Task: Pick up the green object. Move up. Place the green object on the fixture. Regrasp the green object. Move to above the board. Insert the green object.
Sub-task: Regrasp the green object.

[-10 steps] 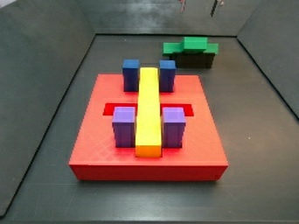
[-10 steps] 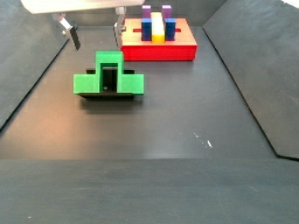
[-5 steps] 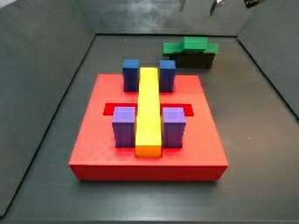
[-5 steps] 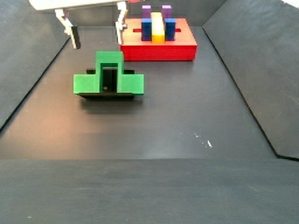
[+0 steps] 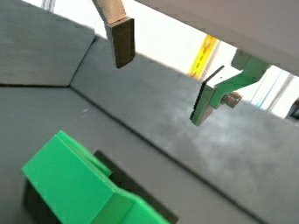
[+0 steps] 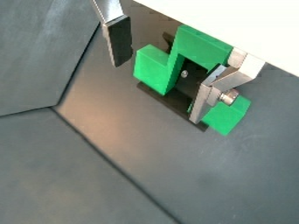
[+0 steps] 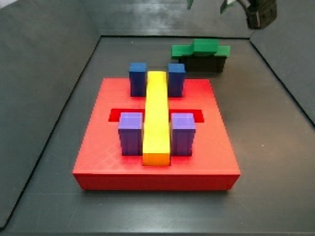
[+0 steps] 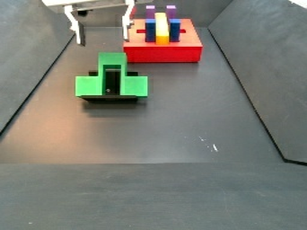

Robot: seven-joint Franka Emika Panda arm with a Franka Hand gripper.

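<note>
The green object (image 8: 111,82) rests on the small black fixture (image 8: 114,100), apart from the gripper. It also shows in a side view (image 7: 198,48) on the fixture (image 7: 207,64), behind the red board (image 7: 105,147). My gripper (image 8: 103,24) hangs open and empty above the green object, toward the board (image 8: 162,52). In a wrist view the green object (image 6: 156,66) lies below and between the open fingers of the gripper (image 6: 163,68), on the fixture (image 6: 177,99). In another wrist view the gripper (image 5: 163,70) is above the green object (image 5: 82,179).
The board bears a long yellow bar (image 7: 157,115), two blue blocks (image 7: 138,77) and two purple blocks (image 7: 132,132), with a slot (image 7: 113,116) cut across it. Grey walls (image 7: 55,92) enclose the dark floor (image 8: 180,126).
My gripper has moved sideways a little, staying open. The green object has not moved on the fixture.
</note>
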